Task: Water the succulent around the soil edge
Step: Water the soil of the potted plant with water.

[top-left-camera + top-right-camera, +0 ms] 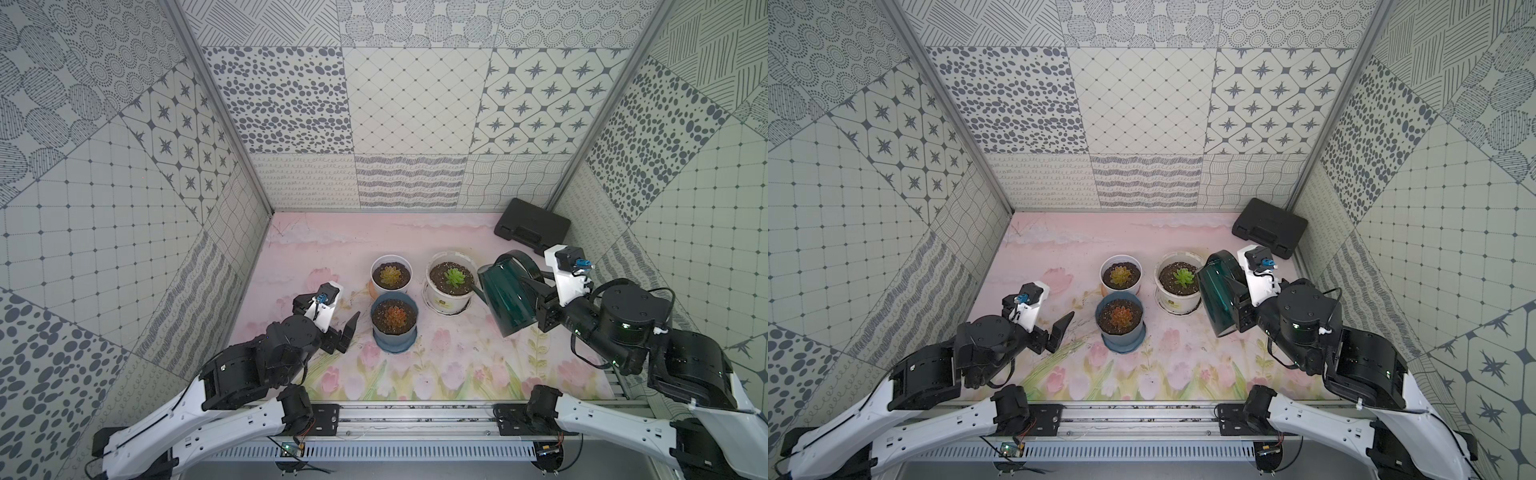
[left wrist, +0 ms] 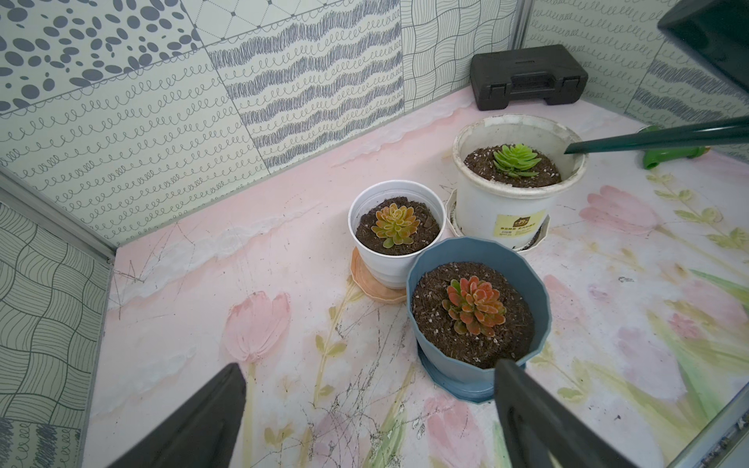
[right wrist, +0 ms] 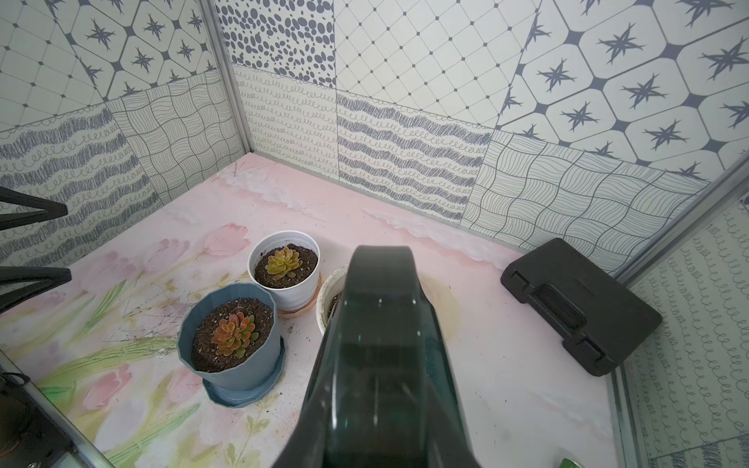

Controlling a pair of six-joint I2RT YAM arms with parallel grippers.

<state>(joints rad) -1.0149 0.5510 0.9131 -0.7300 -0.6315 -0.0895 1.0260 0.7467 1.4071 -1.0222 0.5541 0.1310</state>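
In both top views, the right gripper [image 1: 540, 305] is clamped on the handle of a dark green watering can [image 1: 505, 299]. The can is tipped toward a white pot [image 1: 446, 305] that stands mid-table, a little toward the far right corner. A green succulent [image 1: 454, 276] sits at the centre of that pot. The left gripper [image 1: 347, 332] hangs with its jaws spread wide, holding nothing, beside a blue pot [image 1: 392, 345] nearer the front edge. In the left wrist view, the spout [image 2: 648, 139] reaches over the white pot's rim, with its tip above the outer soil [image 2: 478, 160]. Whether water is flowing cannot be told. In the right wrist view, the can's body hides most of that pot. A steeper tilt could send water onto the rosette, and drawing the can back could spill it over the rim onto the table.
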